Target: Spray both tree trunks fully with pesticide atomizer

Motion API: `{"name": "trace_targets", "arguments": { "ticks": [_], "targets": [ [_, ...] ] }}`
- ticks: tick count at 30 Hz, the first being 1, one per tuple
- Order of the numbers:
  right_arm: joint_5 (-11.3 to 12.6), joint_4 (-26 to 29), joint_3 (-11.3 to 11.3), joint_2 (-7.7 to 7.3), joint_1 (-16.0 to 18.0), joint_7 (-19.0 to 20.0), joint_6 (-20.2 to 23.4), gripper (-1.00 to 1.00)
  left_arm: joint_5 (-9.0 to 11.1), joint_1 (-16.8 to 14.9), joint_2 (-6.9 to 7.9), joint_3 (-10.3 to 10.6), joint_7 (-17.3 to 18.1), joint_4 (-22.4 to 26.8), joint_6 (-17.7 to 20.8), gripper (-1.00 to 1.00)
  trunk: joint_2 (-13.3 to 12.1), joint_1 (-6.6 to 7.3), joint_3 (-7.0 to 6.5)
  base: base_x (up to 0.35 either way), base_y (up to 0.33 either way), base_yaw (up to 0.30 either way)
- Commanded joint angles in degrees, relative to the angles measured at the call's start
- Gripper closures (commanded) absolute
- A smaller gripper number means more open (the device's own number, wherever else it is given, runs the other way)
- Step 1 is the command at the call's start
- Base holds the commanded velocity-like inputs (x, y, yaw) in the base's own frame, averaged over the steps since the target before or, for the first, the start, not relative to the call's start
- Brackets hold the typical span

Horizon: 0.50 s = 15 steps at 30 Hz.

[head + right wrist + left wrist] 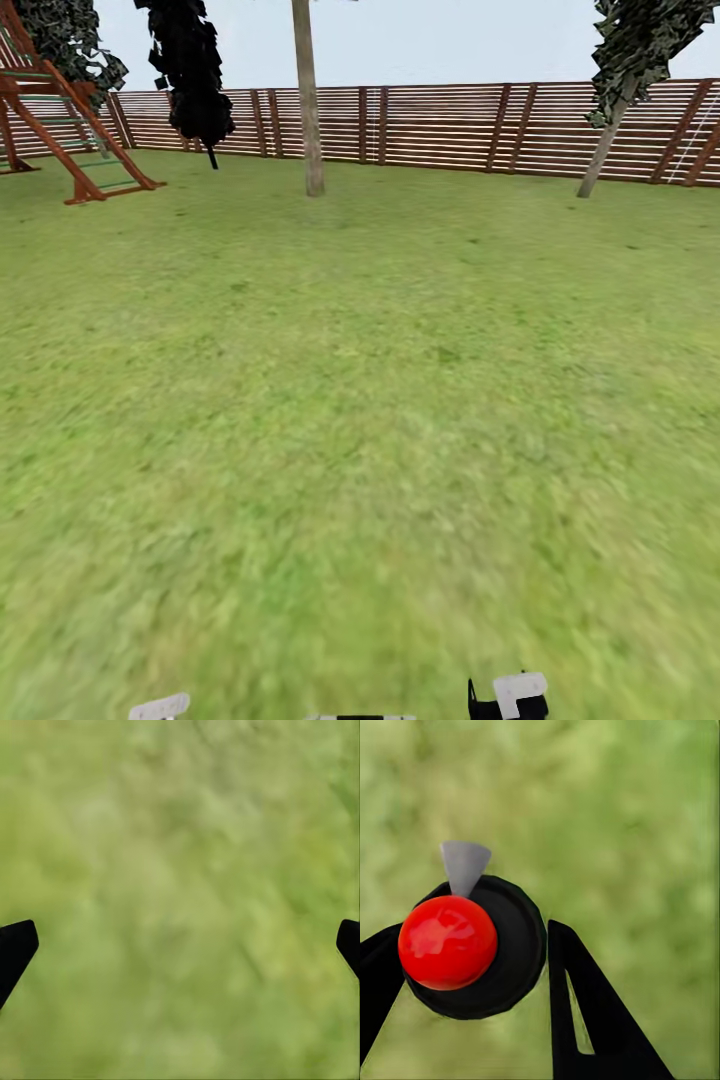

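the lawn [360, 420] takes up most of the head view, a wide stretch of green grass running back to a brown slatted fence [440, 125] under a pale sky. against the fence at the far left stands a red-brown wooden climbing frame [70, 140] with a slanted ladder. a tall, straight, bare trunk [308, 100] rises from the grass near the middle of the far edge, well apart from the robot. to its left hangs a small tree with dark foliage [190, 70], and at the far right a thin leaning tree [625, 90] stands just before the fence.

in the left wrist view the left gripper [472, 967] pinches the sprayer [480, 945] between its two black fingers [585, 1005]. the sprayer shows as a round black body with a shiny red ball on top and a small grey cone nozzle [465, 866] sticking out past it. one finger touches each side of the black body, with blurred grass behind.

in the right wrist view the right gripper [180, 945] is spread wide, its black fingertips [15, 945] at opposite edges of the picture, with nothing between them but blurred grass.

at the bottom edge of the head view, small white and black parts of the robot [510, 695] peek in.
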State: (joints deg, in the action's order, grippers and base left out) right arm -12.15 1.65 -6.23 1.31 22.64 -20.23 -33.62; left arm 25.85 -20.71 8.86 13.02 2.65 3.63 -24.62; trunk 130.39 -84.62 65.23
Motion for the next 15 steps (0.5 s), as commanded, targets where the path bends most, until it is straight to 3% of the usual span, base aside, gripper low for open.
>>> {"name": "trace_targets", "arguments": {
  "ticks": [1,15],
  "targets": [
    [-0.25,-0.06,-0.44,0.01,0.04,-0.60,0.05,-1.00,0.60,-0.03,0.01,0.34,0.26,-0.04,-0.17,1.00,0.01,-0.03,0.04,0.336,0.000,0.000],
    [-0.25,-0.06,-0.44,0.01,0.04,-0.60,0.05,-1.00,0.55,-0.03,0.00,0.34,0.26,-0.03,-0.17,1.00,0.01,-0.03,0.04,0.336,0.000,0.000]
  ]
}}
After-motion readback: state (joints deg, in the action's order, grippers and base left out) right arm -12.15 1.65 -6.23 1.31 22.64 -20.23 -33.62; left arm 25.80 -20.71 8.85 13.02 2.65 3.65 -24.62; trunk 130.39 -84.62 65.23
